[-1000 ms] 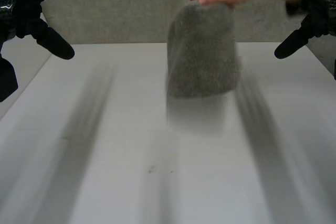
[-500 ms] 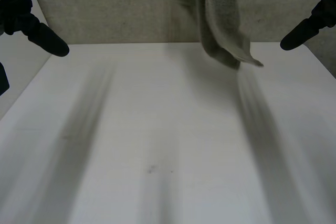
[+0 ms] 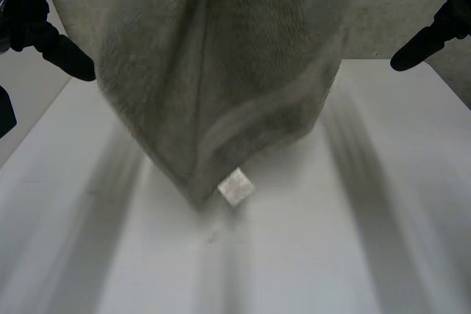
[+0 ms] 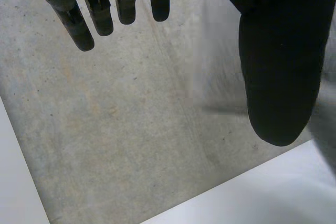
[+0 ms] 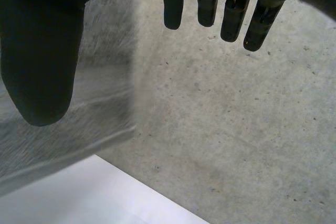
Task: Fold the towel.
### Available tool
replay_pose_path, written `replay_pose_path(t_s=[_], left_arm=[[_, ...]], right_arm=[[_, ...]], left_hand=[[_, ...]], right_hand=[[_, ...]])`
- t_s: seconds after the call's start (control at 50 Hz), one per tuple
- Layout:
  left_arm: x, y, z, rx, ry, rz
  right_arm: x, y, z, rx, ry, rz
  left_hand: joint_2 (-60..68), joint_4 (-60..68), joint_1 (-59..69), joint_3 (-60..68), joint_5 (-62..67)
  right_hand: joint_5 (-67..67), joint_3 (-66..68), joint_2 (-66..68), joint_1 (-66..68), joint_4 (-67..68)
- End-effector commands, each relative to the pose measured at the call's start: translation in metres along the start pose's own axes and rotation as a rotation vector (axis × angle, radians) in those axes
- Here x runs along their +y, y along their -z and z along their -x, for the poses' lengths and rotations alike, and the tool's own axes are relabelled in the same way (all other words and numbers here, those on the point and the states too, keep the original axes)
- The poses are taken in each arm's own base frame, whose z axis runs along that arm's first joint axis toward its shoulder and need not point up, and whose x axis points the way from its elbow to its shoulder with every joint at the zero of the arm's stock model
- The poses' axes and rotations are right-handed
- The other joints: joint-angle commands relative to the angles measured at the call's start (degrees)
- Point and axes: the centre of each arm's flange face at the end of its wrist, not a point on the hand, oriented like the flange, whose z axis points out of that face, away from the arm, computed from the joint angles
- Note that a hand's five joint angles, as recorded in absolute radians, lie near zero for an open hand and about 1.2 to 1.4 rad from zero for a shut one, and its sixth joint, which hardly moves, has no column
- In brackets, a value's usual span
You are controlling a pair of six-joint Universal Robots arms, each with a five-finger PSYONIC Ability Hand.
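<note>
A grey-green towel (image 3: 221,71) hangs spread out in the air over the far middle of the white table (image 3: 309,255), its lowest corner with a white label (image 3: 235,187) just above the tabletop. My left hand (image 3: 44,31) is raised at the far left, open, its fingers (image 4: 89,9) straight and its thumb (image 4: 278,66) apart, holding nothing. My right hand (image 3: 434,23) is raised at the far right, open too, with straight fingers (image 5: 231,9). The towel's edge (image 5: 100,108) shows beside the right thumb (image 5: 39,56), not touching it.
A grey concrete wall stands beyond the table's far edge. The table's left edge (image 3: 29,137) runs near my left arm.
A person's hand held the bunched towel one second ago. The towel swung up and now hangs unfurled, wider and lower, toward the table. Both my hands stay raised and open.
</note>
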Motion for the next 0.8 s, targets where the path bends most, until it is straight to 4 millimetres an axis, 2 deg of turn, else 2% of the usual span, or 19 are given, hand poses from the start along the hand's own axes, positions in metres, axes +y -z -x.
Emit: replay_pose_path(t_s=[0.02,0.4,0.52,0.56,0.58,0.6,0.62,0.66,0.68,0.72,0.74,0.78,0.8], left_arm=[[0.0,0.0,0.0,0.001,0.0,-0.003],[0.004,-0.001,-0.003,0.013,0.002,-0.006],[0.01,-0.008,-0.005,0.016,0.005,-0.042],[0.016,-0.014,-0.009,0.041,0.006,-0.051],[0.016,-0.014,-0.009,0.041,0.006,-0.051],[0.023,-0.019,-0.013,0.074,0.004,-0.037],[0.023,-0.019,-0.013,0.074,0.004,-0.036],[0.042,-0.028,-0.023,0.148,0.0,0.02],[0.043,-0.028,-0.023,0.148,0.0,0.021],[0.069,-0.039,-0.032,0.216,-0.004,0.102],[0.069,-0.039,-0.032,0.216,-0.004,0.103],[0.098,-0.051,-0.039,0.265,-0.008,0.182],[0.099,-0.051,-0.039,0.265,-0.008,0.183]], right_arm=[[0.001,0.0,0.0,-0.001,0.0,0.002],[0.003,0.0,0.003,-0.015,-0.001,0.003],[0.012,-0.003,0.012,-0.089,-0.008,0.027],[0.026,-0.011,0.019,-0.147,-0.012,0.067],[0.026,-0.011,0.019,-0.148,-0.012,0.067],[0.035,-0.016,0.023,-0.184,-0.009,0.103],[0.035,-0.016,0.023,-0.185,-0.009,0.103],[0.052,-0.021,0.029,-0.238,0.012,0.161],[0.052,-0.021,0.029,-0.238,0.013,0.162],[0.071,-0.024,0.034,-0.283,0.04,0.241],[0.071,-0.024,0.034,-0.283,0.04,0.241],[0.094,-0.029,0.037,-0.312,0.038,0.339],[0.094,-0.029,0.037,-0.312,0.038,0.34]], left_hand=[[0.5,0.4,-0.2,0.5,-1.7],[0.5,0.4,-0.2,0.5,-1.7],[1.9,1.8,1.2,1.9,-0.3],[3.9,3.8,3.2,3.9,1.7],[4.0,3.8,3.2,3.9,1.7],[4.3,4.2,3.5,4.2,2.1],[4.3,4.2,3.5,4.2,2.1],[6.6,6.5,5.9,6.5,4.4],[6.6,6.5,5.9,6.6,4.4],[8.2,8.0,7.4,8.1,5.9],[8.2,8.0,7.4,8.1,5.9],[10.5,10.4,9.7,10.4,8.3],[10.5,10.4,9.8,10.4,8.3]], right_hand=[[-3.3,-2.5,-4.4,-4.2,-3.6],[-3.3,-2.5,-4.4,-4.2,-3.6],[-3.3,-2.5,-4.4,-4.2,-3.6],[-3.3,-2.5,-4.4,-4.2,-3.6],[-3.3,-2.5,-4.4,-4.2,-3.6],[-3.3,-2.5,-4.4,-4.2,-3.6],[-3.3,-2.5,-4.4,-4.2,-3.6],[-3.3,-2.5,-4.4,-4.2,-3.6],[-3.3,-2.5,-4.4,-4.2,-3.6],[-3.3,-2.5,-4.4,-4.2,-3.6],[-3.3,-2.5,-4.4,-4.2,-3.6],[-3.3,-2.5,-4.4,-4.2,-3.6],[-3.3,-2.5,-4.4,-4.2,-3.6]])
